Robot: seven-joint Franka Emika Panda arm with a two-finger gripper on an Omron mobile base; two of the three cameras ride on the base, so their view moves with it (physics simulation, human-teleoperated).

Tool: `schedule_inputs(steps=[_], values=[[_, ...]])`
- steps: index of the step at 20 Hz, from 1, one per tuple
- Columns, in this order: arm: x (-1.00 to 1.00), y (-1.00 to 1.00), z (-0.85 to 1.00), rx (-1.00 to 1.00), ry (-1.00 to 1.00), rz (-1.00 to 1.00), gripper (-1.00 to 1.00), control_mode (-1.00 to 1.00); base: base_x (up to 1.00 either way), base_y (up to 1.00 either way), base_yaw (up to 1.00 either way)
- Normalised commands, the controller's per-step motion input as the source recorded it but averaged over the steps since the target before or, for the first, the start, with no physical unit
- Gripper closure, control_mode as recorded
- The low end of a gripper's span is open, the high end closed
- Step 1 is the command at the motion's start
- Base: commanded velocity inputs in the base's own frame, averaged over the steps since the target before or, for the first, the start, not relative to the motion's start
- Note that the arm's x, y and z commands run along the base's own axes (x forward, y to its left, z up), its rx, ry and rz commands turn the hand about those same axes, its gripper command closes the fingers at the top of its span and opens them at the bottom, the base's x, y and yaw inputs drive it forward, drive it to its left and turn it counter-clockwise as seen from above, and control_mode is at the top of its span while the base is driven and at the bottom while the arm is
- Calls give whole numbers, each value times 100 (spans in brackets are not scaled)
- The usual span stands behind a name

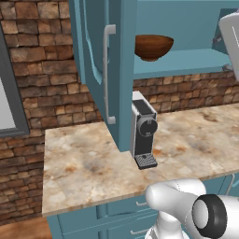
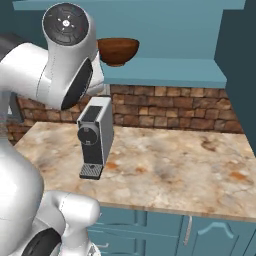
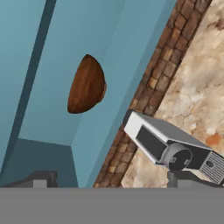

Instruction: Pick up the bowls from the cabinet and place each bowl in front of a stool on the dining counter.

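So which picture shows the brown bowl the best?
The hand view: the brown bowl looks biggest there, turned sideways, nothing covering it. In the left base view the bowl sits upright on the cabinet shelf, partly behind the open door. The right base view shows it beside the arm.

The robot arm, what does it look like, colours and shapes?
The arm is glossy white with rounded, bulbous segments. Its joints are dark, and one ends in a round black cap with a grey rim. The gripper has two small dark grey finger tips.
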Motion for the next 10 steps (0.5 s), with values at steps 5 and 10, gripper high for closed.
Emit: schedule_inputs(steps=[5, 10], values=[[100, -2, -30, 35, -5, -3, -100, -100, 0, 0, 0], [100, 0, 2, 13, 2, -1, -100, -100, 0, 0, 0]])
